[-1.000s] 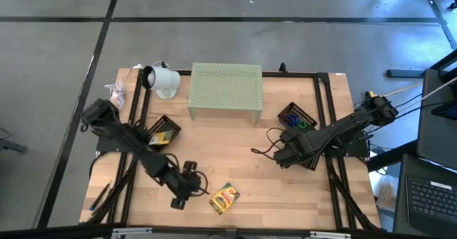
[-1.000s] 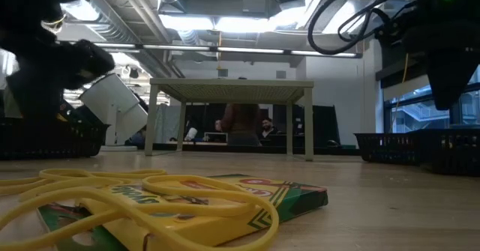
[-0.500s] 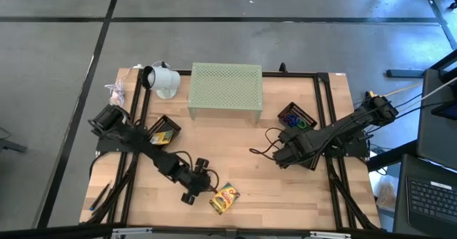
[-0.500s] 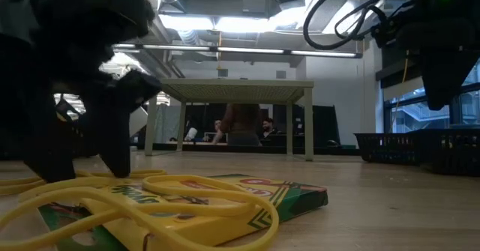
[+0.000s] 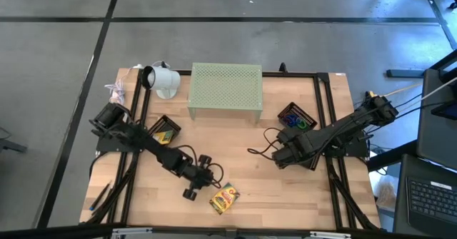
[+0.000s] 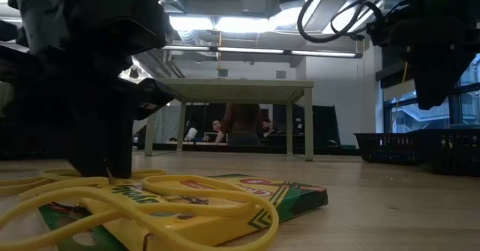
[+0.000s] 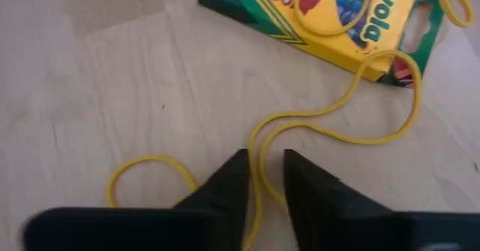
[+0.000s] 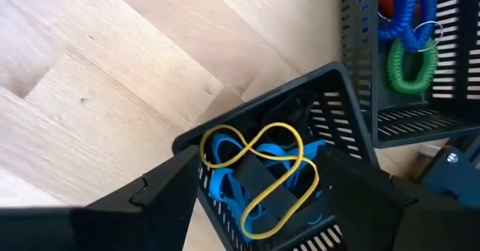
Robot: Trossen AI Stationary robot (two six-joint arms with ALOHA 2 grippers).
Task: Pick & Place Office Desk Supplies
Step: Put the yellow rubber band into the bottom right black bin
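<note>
The step in hand looks like the pick of a rubber band [image 7: 330,131]. The left gripper [image 7: 262,177] is down at the table near the front edge, its two dark fingers drawn close together with two yellow strands running up between them — pinching the band, or about to; the wrist view shows only a narrow gap with the strands in it. From the fingers the band runs in a long loop across the bare wood to the crayon box [image 7: 337,15], where its far end lies over the box's corner. A second, smaller yellow loop [image 7: 146,172] lies on the wood just beside the same fingers, outside the grip.

The next move, as I judge it, calls for a firm squeeze and a straight lift — the far end of the band rests on the box, so it may drag or snag there.

Farther back, the right gripper [image 8: 251,180] hovers over a small black tray [image 8: 341,82] on the right side of the table, fingers spread and holding nothing. In that tray lie blue bands and a yellow rubber band [image 8: 259,172]; the tray next to it holds blue and green coil rings [image 8: 409,26]. At the back stands the pale green stand [image 5: 226,89].
</note>
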